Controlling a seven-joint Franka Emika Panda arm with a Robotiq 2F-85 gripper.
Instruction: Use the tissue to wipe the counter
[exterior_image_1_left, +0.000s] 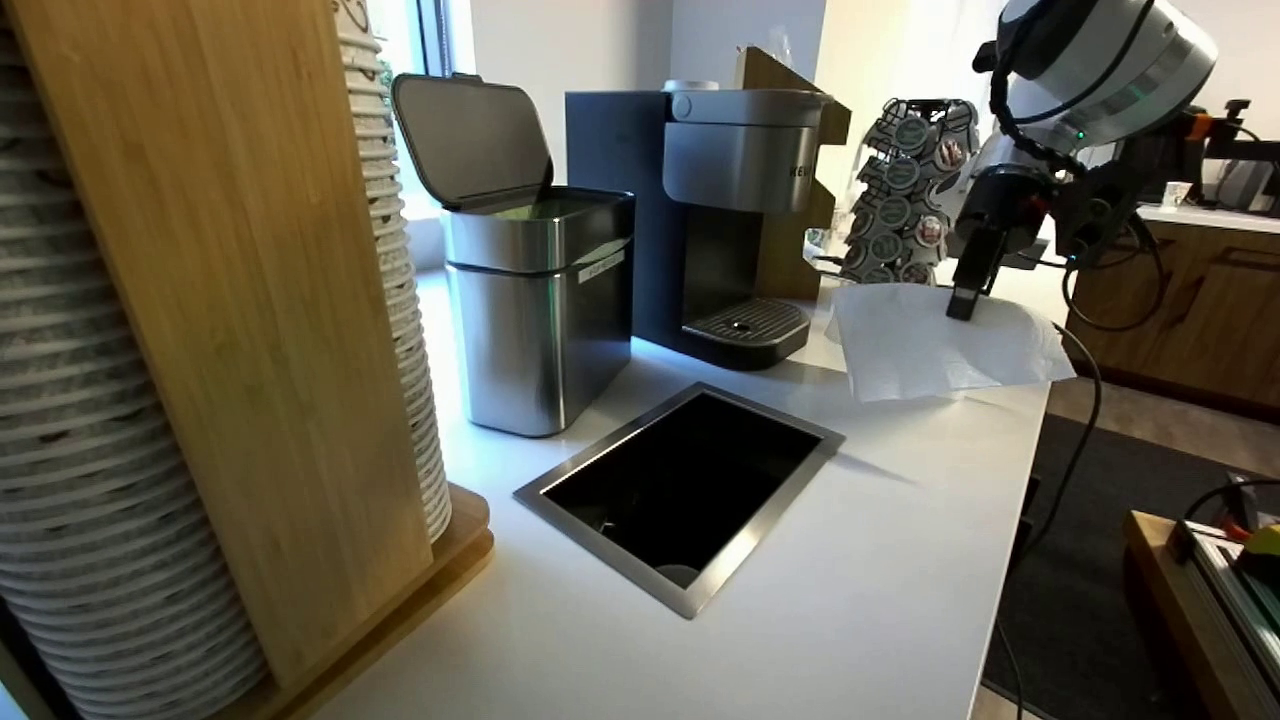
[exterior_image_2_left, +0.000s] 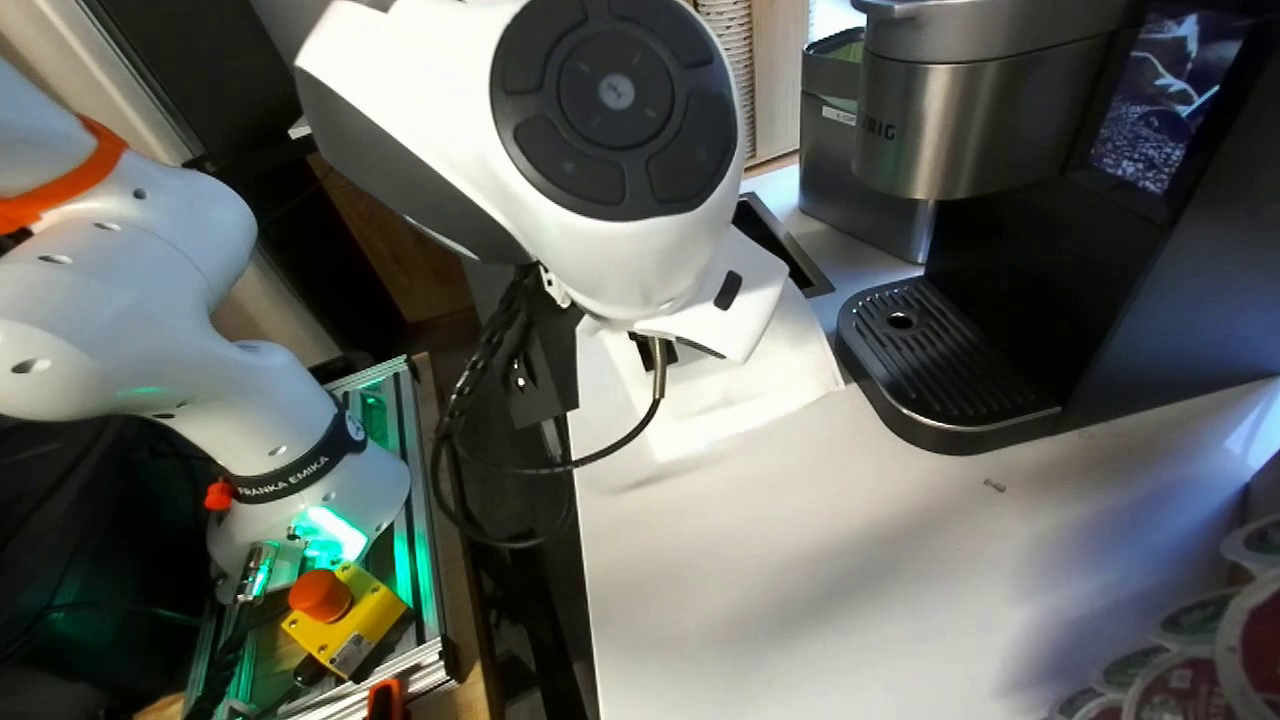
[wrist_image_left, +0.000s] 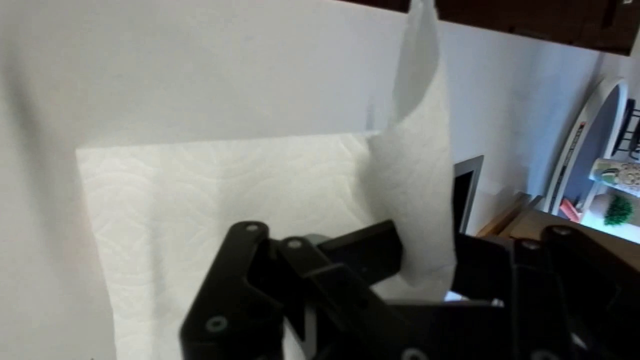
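White tissue is pinched in clenched jaws; whether it touches the counter is hard to tell.

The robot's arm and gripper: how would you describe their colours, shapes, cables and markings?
The arm is white, smooth and rounded, with an orange band, a black band lettered FRANKA EMIKA, and a dark round button pad. A black cable forms a loop. The gripper is black, angular and jointed, with pale screw heads.
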